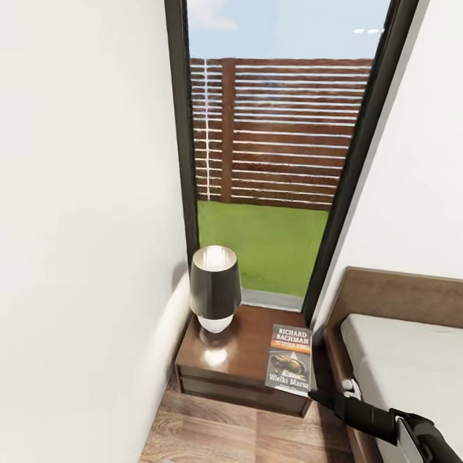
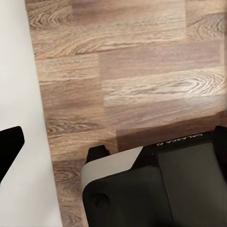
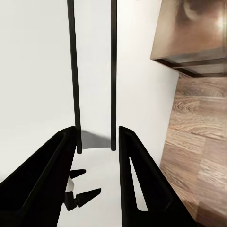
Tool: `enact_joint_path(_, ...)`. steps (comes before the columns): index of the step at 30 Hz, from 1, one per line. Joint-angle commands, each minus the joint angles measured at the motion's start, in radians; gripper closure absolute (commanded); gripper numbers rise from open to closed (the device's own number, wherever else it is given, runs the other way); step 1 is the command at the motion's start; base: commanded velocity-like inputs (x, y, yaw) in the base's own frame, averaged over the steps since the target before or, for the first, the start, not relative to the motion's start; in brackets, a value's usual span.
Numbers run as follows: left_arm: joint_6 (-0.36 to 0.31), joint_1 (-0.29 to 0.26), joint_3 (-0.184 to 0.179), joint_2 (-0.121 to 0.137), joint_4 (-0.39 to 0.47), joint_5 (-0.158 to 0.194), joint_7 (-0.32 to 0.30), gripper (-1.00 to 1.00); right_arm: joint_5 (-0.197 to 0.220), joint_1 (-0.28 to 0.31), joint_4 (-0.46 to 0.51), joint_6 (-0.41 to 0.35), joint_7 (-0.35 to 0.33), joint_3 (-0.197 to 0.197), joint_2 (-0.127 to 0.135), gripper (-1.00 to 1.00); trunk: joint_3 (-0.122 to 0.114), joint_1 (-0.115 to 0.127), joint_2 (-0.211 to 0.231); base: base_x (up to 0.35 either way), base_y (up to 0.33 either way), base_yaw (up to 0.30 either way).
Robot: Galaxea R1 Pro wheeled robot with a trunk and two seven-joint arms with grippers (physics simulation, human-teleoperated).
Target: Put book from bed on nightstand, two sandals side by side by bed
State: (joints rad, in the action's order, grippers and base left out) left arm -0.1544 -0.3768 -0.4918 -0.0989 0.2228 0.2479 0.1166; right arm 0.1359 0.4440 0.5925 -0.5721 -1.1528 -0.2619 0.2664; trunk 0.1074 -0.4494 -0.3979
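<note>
The book point(image 1: 290, 358) is held in the air at the nightstand point(image 1: 235, 355) edge nearest the bed point(image 1: 413, 371), its long axis pointing toward the window; the right gripper point(image 3: 97, 156) holds it between its fingers at its near corner

Black-and-white robot arms with dark tapered fingers

The right gripper point(image 3: 97, 156) has two glossy black fingers point(image 3: 45, 179), broad at the base and narrowing to tips; its arm point(image 1: 411, 428) is matte black with a white panel at 4 o'clock. The left arm point(image 2: 156, 184) shows a black housing, white shell and small pale lettering.
</note>
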Motion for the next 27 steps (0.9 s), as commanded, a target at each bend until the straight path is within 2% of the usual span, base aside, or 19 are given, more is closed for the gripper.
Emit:
enact_joint_path(1, -0.005, -0.001, -0.009, 0.000, 0.003, 0.010, 0.006, -1.00, 0.004, 0.001, 0.000, -0.008, -0.001, -0.001, 0.000, 1.00, 0.003, -0.001, -0.002, 0.038, 0.000, -0.127)
enact_joint_path(5, -0.005, -0.001, -0.010, -0.001, 0.005, 0.009, 0.007, -1.00, 0.004, 0.001, 0.000, -0.008, -0.002, -0.001, 0.000, 1.00, 0.008, -0.001, -0.002, 0.023, 0.000, -0.142)
enact_joint_path(9, -0.005, -0.001, -0.011, -0.002, 0.007, -0.008, 0.007, -1.00, 0.005, -0.001, 0.000, -0.006, -0.001, -0.001, 0.001, 1.00, 0.011, -0.001, -0.002, 0.008, 0.000, -0.069)
enact_joint_path(27, -0.002, -0.001, -0.011, -0.005, 0.007, -0.027, 0.008, -1.00, 0.007, -0.004, 0.001, -0.005, 0.001, -0.002, 0.001, 1.00, 0.013, -0.001, -0.002, 0.002, 0.000, -0.013)
